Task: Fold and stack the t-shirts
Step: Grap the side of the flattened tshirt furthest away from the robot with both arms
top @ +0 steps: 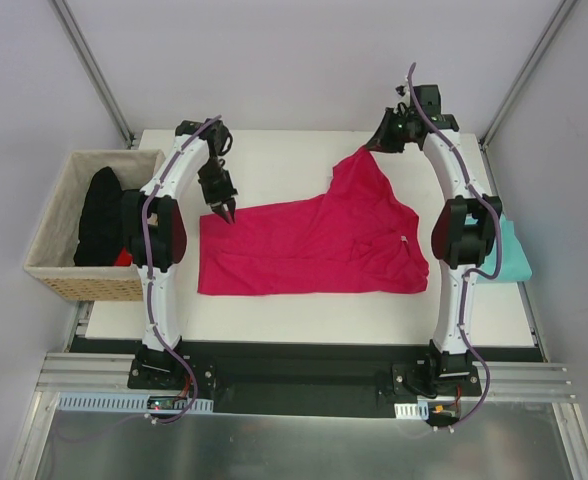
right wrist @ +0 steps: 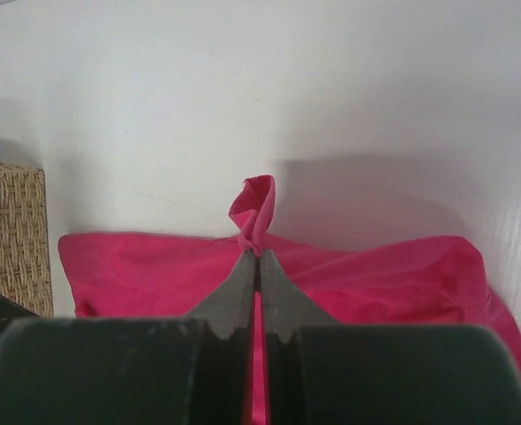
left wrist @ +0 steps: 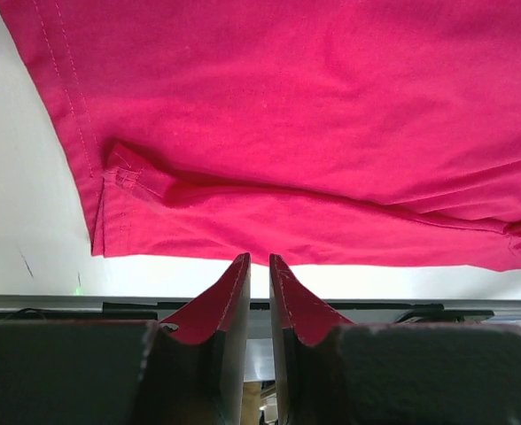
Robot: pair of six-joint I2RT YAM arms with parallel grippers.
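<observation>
The crimson-pink t-shirt (top: 314, 245) lies spread on the white table (top: 274, 150), its small white label (top: 405, 239) near the right side. One corner is pulled up toward the back right, where my right gripper (top: 374, 148) is shut on it. In the right wrist view a twist of pink cloth (right wrist: 253, 208) sticks out past the closed right gripper (right wrist: 259, 254). My left gripper (top: 228, 213) hovers over the shirt's upper left corner. The left gripper's (left wrist: 260, 258) jaws are a narrow gap apart with nothing between them, above the hem (left wrist: 119, 177). A teal t-shirt (top: 509, 255) lies at the table's right edge, partly hidden by the right arm.
A woven wicker basket (top: 64, 270) stands off the table's left edge, holding black cloth (top: 102, 215) and something red (top: 122, 258). White walls and metal frame posts enclose the table on the back and sides.
</observation>
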